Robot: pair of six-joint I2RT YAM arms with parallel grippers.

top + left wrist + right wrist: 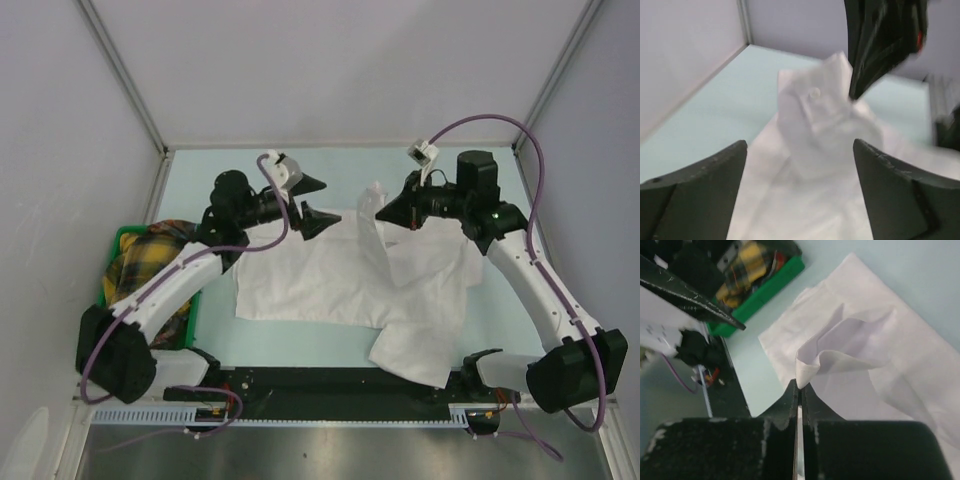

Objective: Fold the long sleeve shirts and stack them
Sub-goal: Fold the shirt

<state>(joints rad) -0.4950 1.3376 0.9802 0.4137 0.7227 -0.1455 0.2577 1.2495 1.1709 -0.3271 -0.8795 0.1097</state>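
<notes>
Long sleeve shirt point(350, 280), white and wrinkled, lies spread across the middle of the pale green table point(300, 335), with one part trailing towards the near edge on the right side. A fold at its far edge stands raised off the table. The right gripper point(383, 212) has its jaws closed all the way on that raised fold; in the right wrist view the cloth point(880, 355) comes out from between the closed tips point(800, 385) and drapes away down to the table. The left gripper point(332, 201) hangs just to the left of the lifted fold with its jaws wide apart and nothing between them. In the left wrist view the raised cloth point(815, 125), showing a small button, stands ahead of the two spread fingers point(700, 195), apart from both, and the right gripper point(875, 50) pinches it from above. A green bin point(118, 240) holding yellow plaid cloth point(150, 250) sits at the table's left edge, beside the left arm and well apart from the shirt.
</notes>
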